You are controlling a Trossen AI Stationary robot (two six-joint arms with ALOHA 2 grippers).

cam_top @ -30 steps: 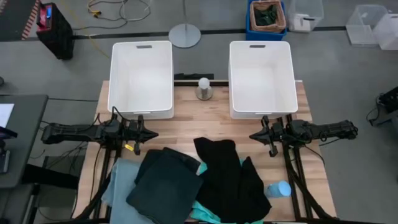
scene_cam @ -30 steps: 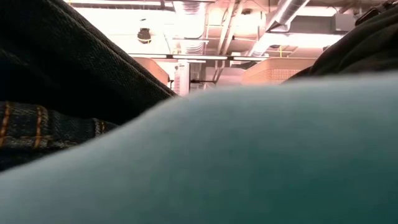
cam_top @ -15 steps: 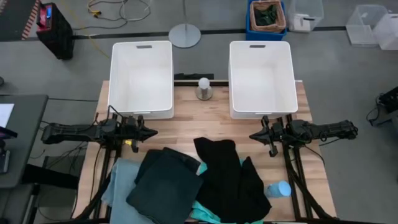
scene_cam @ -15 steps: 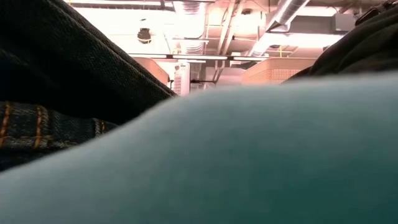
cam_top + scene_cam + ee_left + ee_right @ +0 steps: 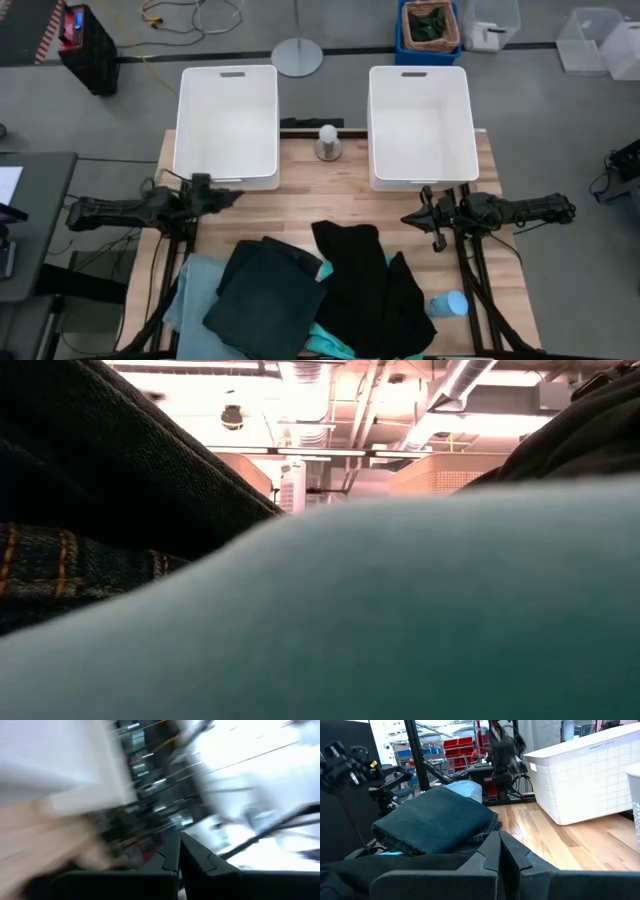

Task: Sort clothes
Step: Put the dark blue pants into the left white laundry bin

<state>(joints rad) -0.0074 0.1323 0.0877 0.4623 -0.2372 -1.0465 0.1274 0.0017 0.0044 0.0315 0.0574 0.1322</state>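
Four soft garments (image 5: 310,295), black, dark teal, grey-blue and turquoise, lie heaped at lower centre of a wooden table (image 5: 300,205). Left gripper (image 5: 228,197), mid-left, and right gripper (image 5: 412,217), mid-right, both have fingers pressed together. Overlapping layers risk a grab lifting two garments.

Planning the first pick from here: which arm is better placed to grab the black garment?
Right, probably. The right claw sits just beside the black garment, shut and facing it. The left claw, also shut, is beyond the teal-green garment.
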